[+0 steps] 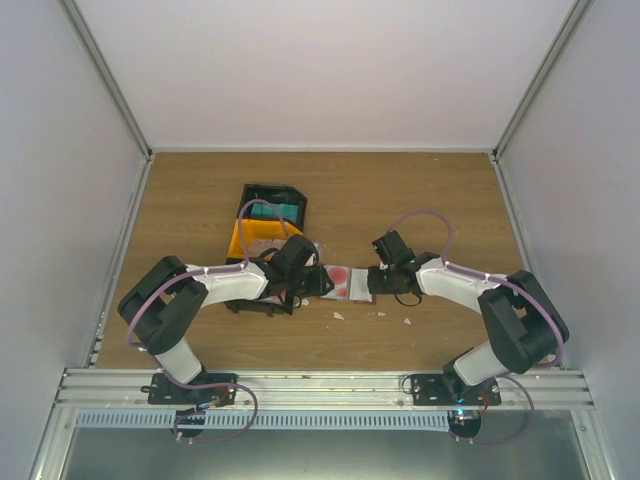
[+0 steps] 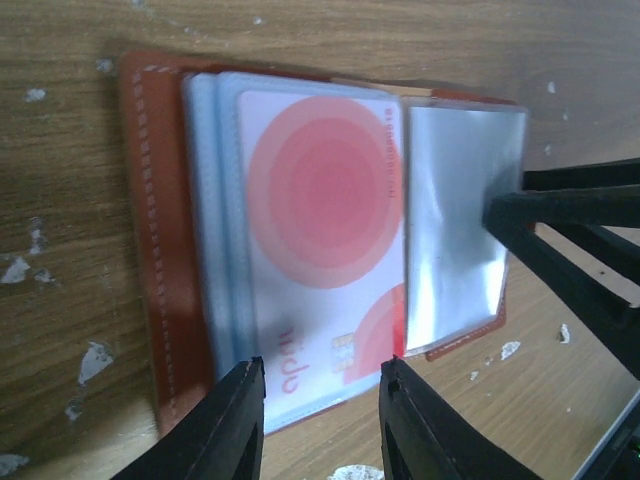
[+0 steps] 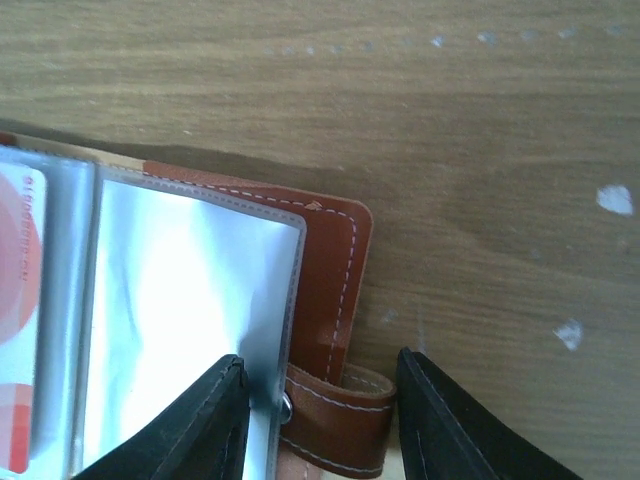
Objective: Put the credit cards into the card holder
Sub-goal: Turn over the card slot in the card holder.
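Note:
The card holder (image 1: 352, 290) lies open on the table between my two grippers, brown leather (image 2: 150, 230) with clear sleeves. A red-and-white credit card (image 2: 320, 220) sits in the top left sleeve; the right sleeve (image 2: 455, 230) looks empty. My left gripper (image 2: 320, 390) is open, its fingertips straddling the card's near edge. My right gripper (image 3: 322, 385) is open too. It stands over the holder's snap strap (image 3: 335, 415), with one finger above the clear sleeve (image 3: 190, 320). A slice of the card (image 3: 15, 300) shows at the left of the right wrist view. The right gripper's finger (image 2: 530, 215) reaches the empty sleeve.
A black and yellow bin (image 1: 247, 192) stands behind the left arm, with teal cards (image 1: 283, 212) inside. White flecks (image 1: 338, 316) dot the wooden table. Grey walls close the table in on three sides.

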`<state>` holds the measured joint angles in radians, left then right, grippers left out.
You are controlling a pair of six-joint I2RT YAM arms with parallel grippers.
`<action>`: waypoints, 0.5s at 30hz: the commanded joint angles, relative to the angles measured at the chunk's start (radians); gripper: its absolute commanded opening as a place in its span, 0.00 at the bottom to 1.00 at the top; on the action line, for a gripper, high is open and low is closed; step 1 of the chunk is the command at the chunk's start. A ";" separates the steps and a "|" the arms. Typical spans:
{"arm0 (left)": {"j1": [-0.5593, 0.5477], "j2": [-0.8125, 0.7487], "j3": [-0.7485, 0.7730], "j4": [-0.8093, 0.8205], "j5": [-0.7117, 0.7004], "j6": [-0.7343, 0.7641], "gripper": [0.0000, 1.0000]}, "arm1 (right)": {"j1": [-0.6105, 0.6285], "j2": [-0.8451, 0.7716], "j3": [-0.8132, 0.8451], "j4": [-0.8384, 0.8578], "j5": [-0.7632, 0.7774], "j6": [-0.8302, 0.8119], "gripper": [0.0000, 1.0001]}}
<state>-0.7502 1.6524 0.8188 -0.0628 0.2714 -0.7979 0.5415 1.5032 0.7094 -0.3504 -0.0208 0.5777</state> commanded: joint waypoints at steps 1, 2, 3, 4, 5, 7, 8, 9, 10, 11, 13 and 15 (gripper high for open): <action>0.009 0.032 0.008 0.050 0.008 0.017 0.35 | 0.018 -0.030 0.051 -0.132 0.103 0.026 0.42; 0.011 0.038 0.011 0.045 0.005 0.019 0.35 | 0.022 -0.040 0.068 -0.145 0.125 0.024 0.44; 0.012 0.042 0.012 0.041 -0.001 0.020 0.35 | 0.029 -0.051 0.085 -0.158 0.143 0.022 0.47; 0.012 0.043 0.011 0.039 -0.004 0.020 0.35 | 0.035 -0.061 0.101 -0.166 0.153 0.016 0.50; 0.014 0.044 0.011 0.038 -0.006 0.023 0.35 | 0.042 -0.072 0.114 -0.170 0.155 0.006 0.53; 0.015 0.042 0.012 0.037 -0.005 0.023 0.36 | 0.056 -0.081 0.140 -0.175 0.147 -0.013 0.55; 0.017 0.040 0.013 0.038 -0.002 0.025 0.36 | 0.065 -0.079 0.151 -0.176 0.138 -0.024 0.56; 0.017 0.036 0.013 0.038 0.000 0.026 0.36 | 0.073 -0.075 0.159 -0.173 0.128 -0.032 0.56; 0.017 0.034 0.014 0.037 0.000 0.028 0.36 | 0.084 -0.066 0.166 -0.167 0.115 -0.043 0.56; 0.017 0.031 0.014 0.038 0.002 0.029 0.36 | 0.093 -0.056 0.171 -0.161 0.105 -0.050 0.56; 0.018 0.028 0.016 0.038 0.005 0.031 0.35 | 0.112 -0.032 0.180 -0.151 0.093 -0.061 0.55; 0.018 0.025 0.019 0.035 0.008 0.035 0.34 | 0.132 -0.008 0.191 -0.154 0.110 -0.065 0.55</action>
<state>-0.7383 1.6855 0.8188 -0.0631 0.2729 -0.7910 0.6369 1.4490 0.8772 -0.4976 0.0772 0.5461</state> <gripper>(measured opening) 0.347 0.554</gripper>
